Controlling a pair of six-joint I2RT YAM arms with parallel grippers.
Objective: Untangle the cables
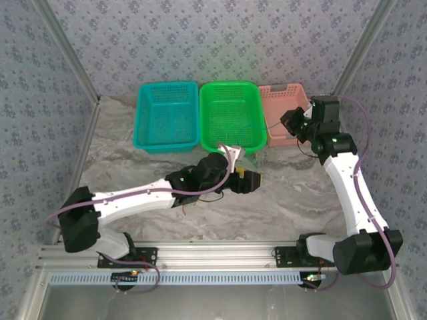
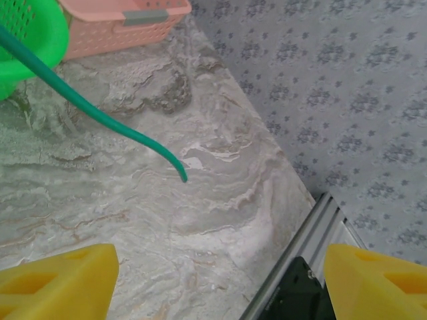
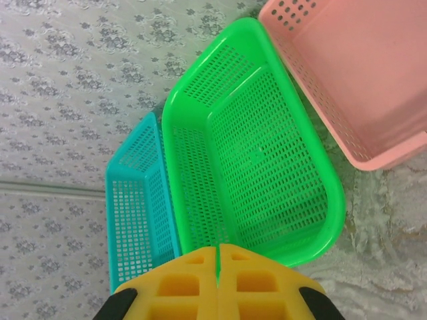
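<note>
One of the cables, a thin green cable (image 2: 107, 121), slants down from the upper left in the left wrist view. Its free end hangs just above the marble table (image 2: 200, 220). My left gripper (image 2: 220, 280) is open; its yellow fingers (image 2: 63, 283) stand wide apart with nothing between them, short of that free end. From above, the left gripper (image 1: 252, 180) sits in front of the green basket (image 1: 232, 113). My right gripper (image 1: 288, 121) hovers over the pink basket. Its fingers (image 3: 193, 287) are pressed together, with a green sliver in the seam.
Three baskets line the back of the table: teal (image 1: 167, 117), green (image 3: 267, 153) and pink (image 1: 283, 100). Patterned walls close in the sides and back. An aluminium rail (image 1: 220, 257) runs along the near edge, and the table's right edge (image 2: 300, 247) lies well away from the left gripper.
</note>
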